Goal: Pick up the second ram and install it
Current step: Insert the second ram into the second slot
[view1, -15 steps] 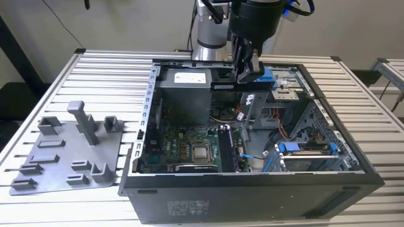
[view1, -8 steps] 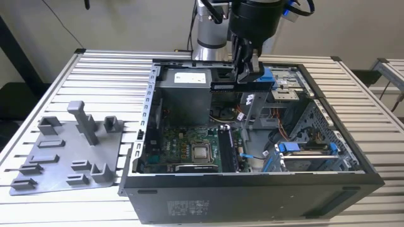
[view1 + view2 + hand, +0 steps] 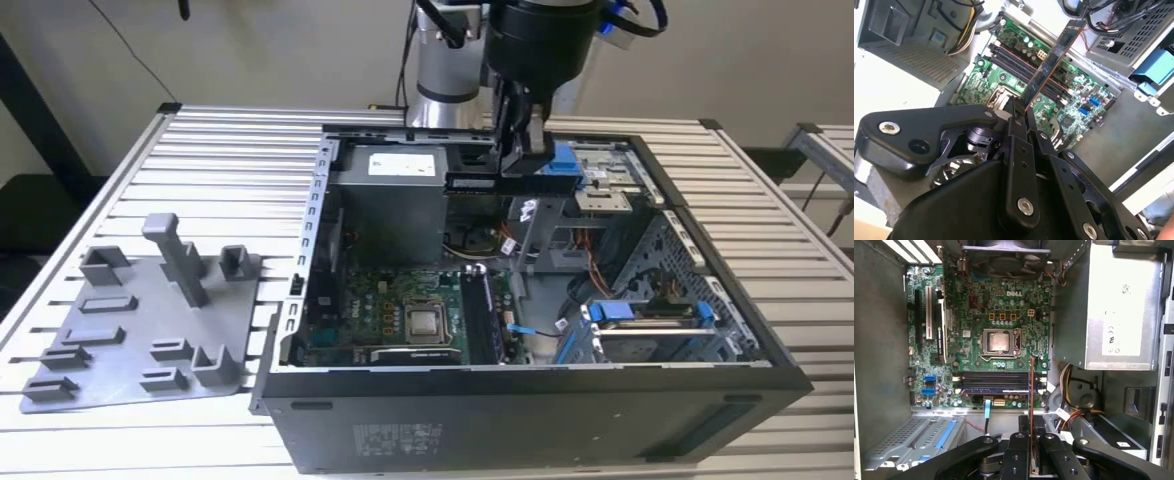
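Observation:
My gripper (image 3: 523, 165) hangs over the open computer case, shut on the second ram (image 3: 483, 184), a slim dark stick held near its middle. In the second wrist view the second ram (image 3: 1054, 57) juts out from the gripper (image 3: 1021, 107) above the green motherboard (image 3: 1004, 75). In the first wrist view the second ram (image 3: 1031, 385) shows edge-on between the fingers (image 3: 1019, 445), crossing above the black memory slots (image 3: 999, 377). It hangs clear of the motherboard (image 3: 974, 310), which lies on the case floor. One slot (image 3: 996, 389) appears to hold a stick.
A grey plastic tray with upright posts (image 3: 147, 320) lies on the slatted table at the exterior view's left of the case. Inside the case are the grey power supply (image 3: 1119, 305), the processor socket (image 3: 999, 340), loose cables (image 3: 1071, 412) and a drive cage with blue clips (image 3: 647, 315).

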Robot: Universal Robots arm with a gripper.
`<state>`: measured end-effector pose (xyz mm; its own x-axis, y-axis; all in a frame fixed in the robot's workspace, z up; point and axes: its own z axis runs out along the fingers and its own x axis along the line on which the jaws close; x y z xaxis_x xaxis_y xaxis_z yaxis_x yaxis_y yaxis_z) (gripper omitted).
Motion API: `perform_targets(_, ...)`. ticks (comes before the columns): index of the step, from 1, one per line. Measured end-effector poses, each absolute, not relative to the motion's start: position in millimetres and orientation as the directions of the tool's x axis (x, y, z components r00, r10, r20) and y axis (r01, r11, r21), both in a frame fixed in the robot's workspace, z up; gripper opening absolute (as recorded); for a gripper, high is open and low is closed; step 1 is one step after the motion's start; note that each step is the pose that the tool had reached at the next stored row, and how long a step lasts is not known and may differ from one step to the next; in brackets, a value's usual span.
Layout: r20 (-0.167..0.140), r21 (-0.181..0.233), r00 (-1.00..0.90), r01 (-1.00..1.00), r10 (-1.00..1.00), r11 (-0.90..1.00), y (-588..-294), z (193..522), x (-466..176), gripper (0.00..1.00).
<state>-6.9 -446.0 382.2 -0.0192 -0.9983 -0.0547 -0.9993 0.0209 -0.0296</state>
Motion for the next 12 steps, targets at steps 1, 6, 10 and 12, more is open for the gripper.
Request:
perform_targets(1, -0.055, -0.030, -0.031, -0.999, -0.998, 0.033, -446.0, 382.1, -6.9, 0.14)
perform_targets(6, -0.055, -0.030, -0.094, -0.995, -0.994, 0.096, -446.0, 381.6, -6.9, 0.14)
perform_targets(10, -0.055, -0.030, -0.152, -0.988, -0.987, 0.154, -446.0, 381.2, -6.9, 0.14)
perform_targets(12, -0.055, -0.030, -0.181, -0.983, -0.982, 0.183, -446.0, 381.1, -6.9, 0.14)
